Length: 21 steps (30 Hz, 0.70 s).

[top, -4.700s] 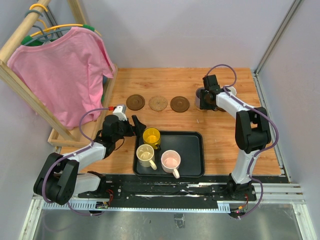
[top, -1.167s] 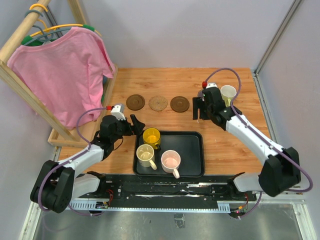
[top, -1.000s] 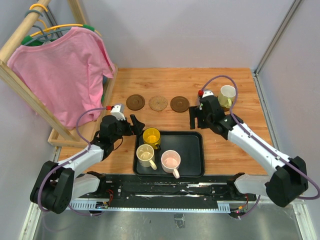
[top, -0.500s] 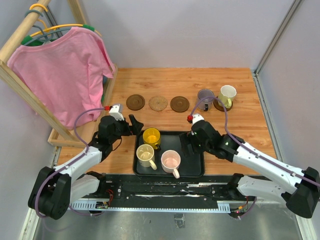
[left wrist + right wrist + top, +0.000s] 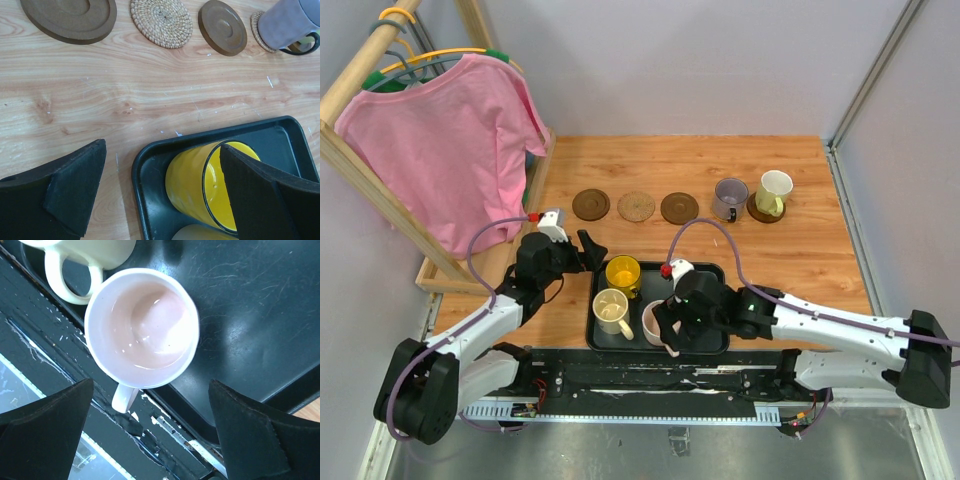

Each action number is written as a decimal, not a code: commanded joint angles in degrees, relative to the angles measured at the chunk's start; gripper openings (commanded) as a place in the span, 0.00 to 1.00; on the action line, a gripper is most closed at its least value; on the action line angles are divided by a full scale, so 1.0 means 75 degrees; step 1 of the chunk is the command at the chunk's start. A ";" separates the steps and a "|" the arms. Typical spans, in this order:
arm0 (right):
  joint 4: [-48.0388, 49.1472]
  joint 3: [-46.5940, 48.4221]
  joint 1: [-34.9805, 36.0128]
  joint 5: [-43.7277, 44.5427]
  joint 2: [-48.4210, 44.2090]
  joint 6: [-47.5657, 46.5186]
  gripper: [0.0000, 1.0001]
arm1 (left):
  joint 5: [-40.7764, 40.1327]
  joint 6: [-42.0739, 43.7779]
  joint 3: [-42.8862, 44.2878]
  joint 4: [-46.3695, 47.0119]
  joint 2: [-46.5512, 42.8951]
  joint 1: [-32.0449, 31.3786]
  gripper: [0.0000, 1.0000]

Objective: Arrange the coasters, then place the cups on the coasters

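Three bare brown coasters (image 5: pixel 591 205) (image 5: pixel 636 206) (image 5: pixel 679 208) lie in a row at the back. To their right, a purple-grey cup (image 5: pixel 729 197) and a pale yellow-green cup (image 5: pixel 775 191) each stand on a coaster. On the black tray (image 5: pixel 708 282) are a yellow cup (image 5: pixel 623 272), a cream cup (image 5: pixel 611 310) and a pink cup (image 5: pixel 649 325). My left gripper (image 5: pixel 590 250) is open, straddling the tray's left corner with the yellow cup (image 5: pixel 197 182) ahead between its fingers. My right gripper (image 5: pixel 665 328) hangs open just above the pink cup (image 5: pixel 142 327), its fingers (image 5: pixel 47 432) wide apart.
A wooden rack with a pink shirt (image 5: pixel 445 140) on hangers fills the left side, its base close to my left arm. The black rail (image 5: pixel 165 440) at the table's near edge runs under the pink cup's handle. Grey walls enclose the back and right.
My right arm has swung from the back right, where the purple-grey cup now stands on its coaster, down to the tray over the pink cup, jaws opening wider. My left gripper has barely shifted.
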 commanded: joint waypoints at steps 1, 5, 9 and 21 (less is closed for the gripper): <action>-0.0084 0.0155 0.0317 0.0113 0.0443 0.0249 0.99 | -0.0075 -0.0048 -0.0096 0.0153 -0.0092 -0.0080 1.00; -0.0102 0.0139 0.0370 0.0124 0.0993 0.0336 0.98 | -0.0064 -0.0081 -0.0162 0.0206 -0.0083 -0.0088 1.00; -0.0029 0.0139 0.0371 0.0215 0.1489 0.0292 0.90 | -0.0033 -0.0095 -0.0172 0.0257 -0.0007 -0.0099 1.00; -0.0157 0.0244 0.0362 0.1105 0.2013 0.0530 0.65 | 0.0001 -0.0092 -0.0237 0.0387 0.0190 -0.0101 1.00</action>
